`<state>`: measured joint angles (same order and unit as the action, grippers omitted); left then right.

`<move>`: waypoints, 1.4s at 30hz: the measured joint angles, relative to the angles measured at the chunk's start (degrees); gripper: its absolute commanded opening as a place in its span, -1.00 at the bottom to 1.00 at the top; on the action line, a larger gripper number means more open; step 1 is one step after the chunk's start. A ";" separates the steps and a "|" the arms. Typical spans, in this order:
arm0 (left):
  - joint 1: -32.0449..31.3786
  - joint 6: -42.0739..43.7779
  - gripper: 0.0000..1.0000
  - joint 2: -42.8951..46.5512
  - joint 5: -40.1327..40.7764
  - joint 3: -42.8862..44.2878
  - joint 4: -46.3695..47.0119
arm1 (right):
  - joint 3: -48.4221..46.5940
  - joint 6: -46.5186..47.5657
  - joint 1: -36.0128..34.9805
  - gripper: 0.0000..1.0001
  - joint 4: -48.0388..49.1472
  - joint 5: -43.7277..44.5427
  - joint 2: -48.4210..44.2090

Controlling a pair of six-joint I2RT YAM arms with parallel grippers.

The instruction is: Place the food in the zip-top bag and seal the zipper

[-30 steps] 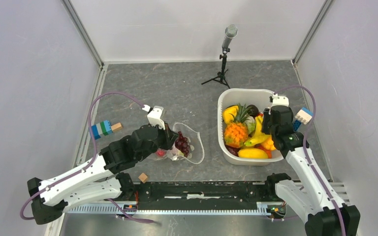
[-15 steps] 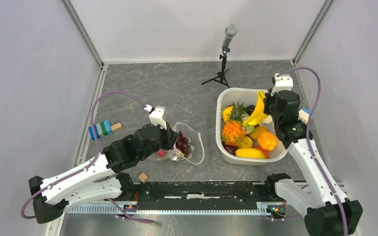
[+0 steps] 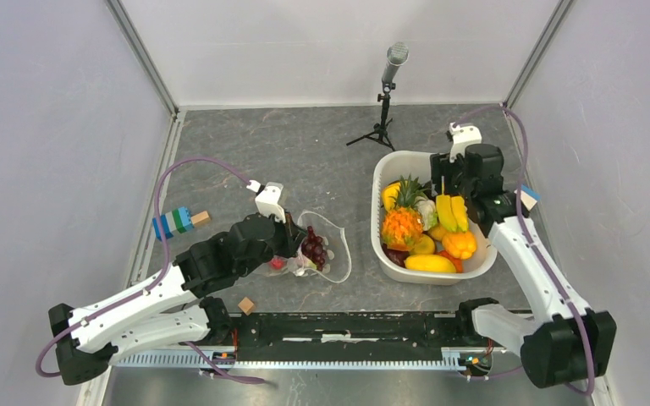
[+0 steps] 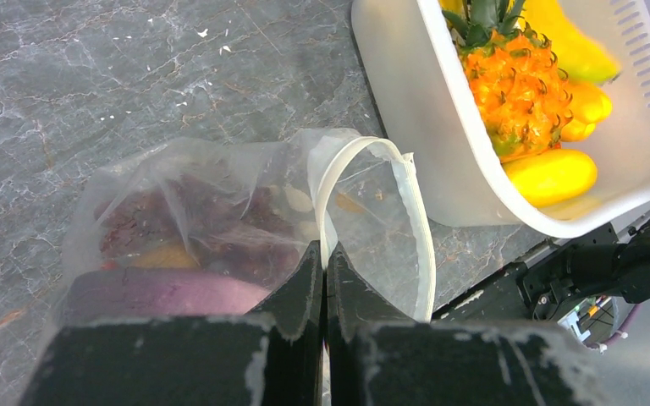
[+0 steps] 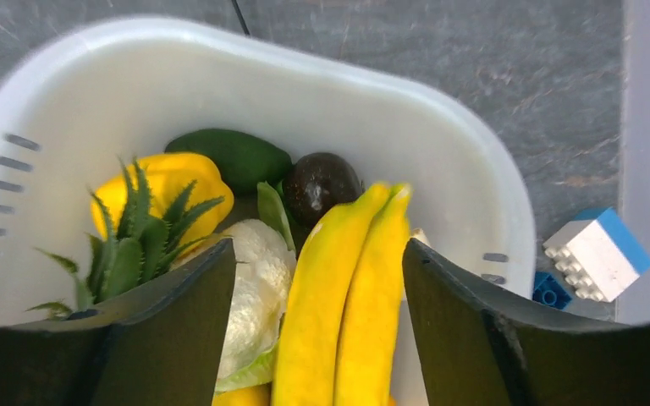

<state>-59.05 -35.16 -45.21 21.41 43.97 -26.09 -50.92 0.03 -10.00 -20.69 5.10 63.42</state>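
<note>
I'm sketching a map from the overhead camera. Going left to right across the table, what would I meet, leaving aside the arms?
coloured block stack → small wooden cube → zip-top bag → white basket → blue-and-white block

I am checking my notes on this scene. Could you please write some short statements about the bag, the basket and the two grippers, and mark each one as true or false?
1. The left gripper is shut on the mouth edge of the zip-top bag. True.
2. The purple grapes lie in the white basket. False: they are inside the bag.
3. The right gripper is open above the basket. True.
4. The pineapple is in the bag. False: it stands in the basket.
5. The zipper is sealed. False: the mouth of the bag gapes open.
</note>
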 measured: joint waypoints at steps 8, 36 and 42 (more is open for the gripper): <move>0.09 0.00 -0.94 -0.33 -0.02 -0.02 0.04 | -2.47 -3.26 0.00 0.13 -4.39 7.19 -9.88; 0.20 0.02 -0.93 0.70 -0.07 -0.33 -0.17 | 9.16 -10.91 3.85 -0.09 6.34 18.95 1.31; 0.22 0.02 -0.93 0.74 -0.07 -0.33 -0.17 | 12.44 -11.17 4.26 -0.07 10.36 19.85 3.65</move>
<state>-58.83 -35.14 -44.47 21.34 43.64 -26.26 -38.48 -11.14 -5.74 -10.33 24.95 67.07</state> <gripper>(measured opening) 0.039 0.462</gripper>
